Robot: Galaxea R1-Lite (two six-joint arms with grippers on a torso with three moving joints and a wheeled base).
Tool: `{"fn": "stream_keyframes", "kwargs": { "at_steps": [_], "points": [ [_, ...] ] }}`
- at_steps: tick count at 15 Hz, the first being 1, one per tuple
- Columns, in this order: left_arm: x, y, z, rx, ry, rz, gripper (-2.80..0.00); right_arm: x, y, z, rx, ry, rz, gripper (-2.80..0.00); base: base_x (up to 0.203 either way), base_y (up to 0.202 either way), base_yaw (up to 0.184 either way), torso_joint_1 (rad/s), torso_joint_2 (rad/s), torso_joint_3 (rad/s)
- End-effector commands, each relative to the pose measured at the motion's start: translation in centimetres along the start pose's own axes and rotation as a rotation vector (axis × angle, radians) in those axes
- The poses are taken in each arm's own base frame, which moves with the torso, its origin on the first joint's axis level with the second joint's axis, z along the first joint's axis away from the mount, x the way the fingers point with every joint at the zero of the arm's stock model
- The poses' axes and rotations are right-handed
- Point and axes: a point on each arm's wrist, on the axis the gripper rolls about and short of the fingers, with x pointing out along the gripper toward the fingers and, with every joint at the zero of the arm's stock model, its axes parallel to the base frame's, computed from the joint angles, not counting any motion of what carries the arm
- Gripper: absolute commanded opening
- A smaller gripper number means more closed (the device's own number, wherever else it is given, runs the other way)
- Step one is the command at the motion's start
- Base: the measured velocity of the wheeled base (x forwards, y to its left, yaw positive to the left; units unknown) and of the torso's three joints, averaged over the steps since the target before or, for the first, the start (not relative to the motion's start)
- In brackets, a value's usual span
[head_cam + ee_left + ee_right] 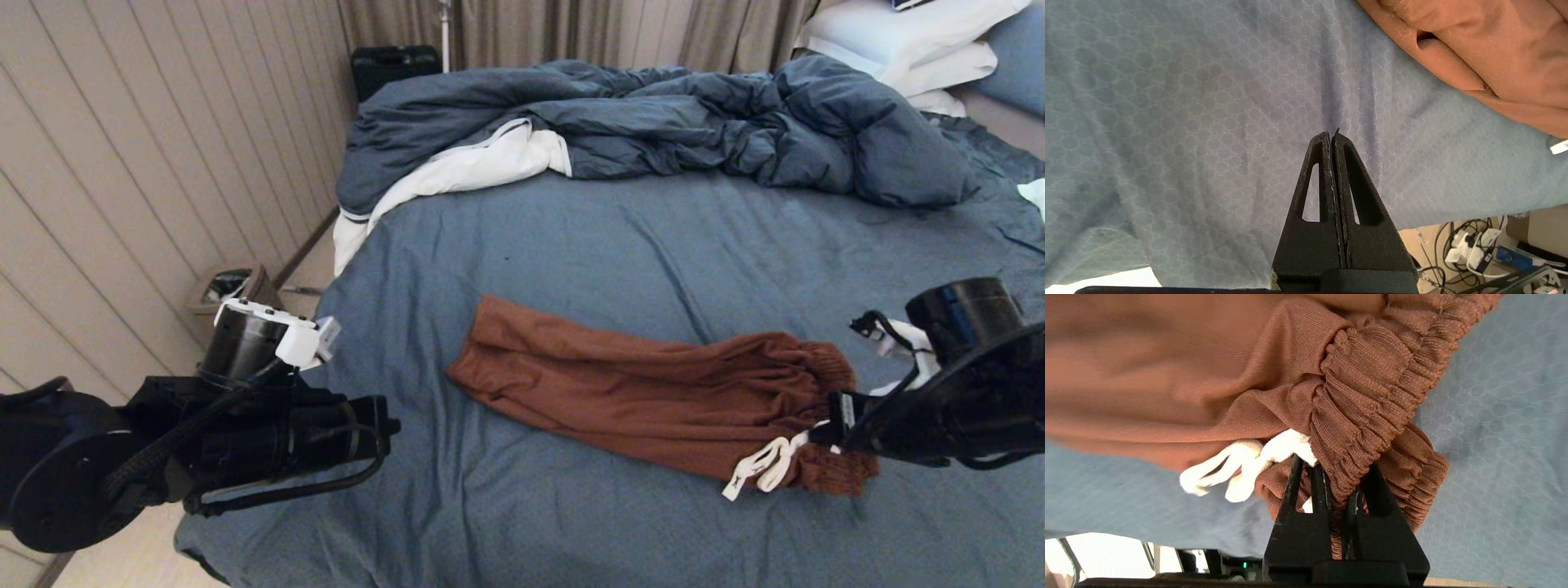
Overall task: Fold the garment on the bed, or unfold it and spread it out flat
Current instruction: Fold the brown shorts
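Note:
The garment (637, 392), rust-brown shorts, lies in a long narrow strip across the bed (653, 237), hems to the left and gathered waistband (829, 363) to the right. Its white drawstring (763, 465) trails onto the sheet. My right gripper (834, 416) is shut on the waistband (1372, 375); the ribbed elastic is bunched between the jaws of the right gripper (1335, 469), with the drawstring (1241, 465) beside them. My left gripper (1331, 136) is shut and holds nothing, hovering over bare sheet short of the garment's hem edge (1494, 53). In the head view the left arm (310, 441) sits at the bed's near-left corner.
A rumpled dark-blue duvet (653, 122) with white lining fills the far side of the bed, with white pillows (906, 41) at the far right. A waste bin (229, 286) stands by the panelled wall on the left. Cables and plugs (1474, 249) lie on the floor below the bed's edge.

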Motion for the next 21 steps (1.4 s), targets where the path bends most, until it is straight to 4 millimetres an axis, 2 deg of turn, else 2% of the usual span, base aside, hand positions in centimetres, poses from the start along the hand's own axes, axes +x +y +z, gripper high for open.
{"fn": "stream_keyframes", "kwargs": {
  "at_steps": [1, 6, 7, 11, 15, 17, 21],
  "points": [
    [0.1, 0.0, 0.0, -0.003, 0.001, 0.0, -2.8, -2.8, 0.9, -0.2, -0.022, -0.086, 0.031, -2.8, 0.0, 0.0, 0.0, 0.0, 0.0, 0.0],
    [0.2, 0.1, -0.1, -0.004, 0.007, 0.002, -2.8, -6.6, 2.6, -0.7, -0.077, -0.202, 0.104, -2.8, 0.0, 0.0, 0.0, 0.0, 0.0, 0.0],
    [0.2, 0.1, -0.1, -0.004, 0.007, 0.001, -2.8, -6.8, 2.6, -0.8, -0.078, -0.207, 0.105, -2.8, 0.0, 0.0, 0.0, 0.0, 0.0, 0.0],
    [0.3, 0.0, -0.1, -0.003, 0.009, 0.001, -2.8, -5.5, 2.0, -1.3, -0.069, -0.153, 0.075, -2.8, 0.0, 0.0, 0.0, 0.0, 0.0, 0.0],
    [0.3, 0.0, -0.2, -0.001, 0.013, -0.001, -2.8, -5.8, 0.5, -1.0, -0.058, -0.168, 0.019, -2.8, 0.0, 0.0, 0.0, 0.0, 0.0, 0.0],
    [0.4, 0.0, -0.2, -0.002, 0.016, -0.001, -2.8, -6.6, -1.6, -1.0, -0.033, -0.182, -0.054, -2.8, 0.0, 0.0, 0.0, 0.0, 0.0, 0.0],
    [0.4, -0.2, -0.3, 0.002, 0.02, -0.004, -2.8, -7.5, -3.8, -1.5, -0.025, -0.179, -0.135, -2.8, 0.0, 0.0, 0.0, 0.0, 0.0, 0.0]
  ]
}}
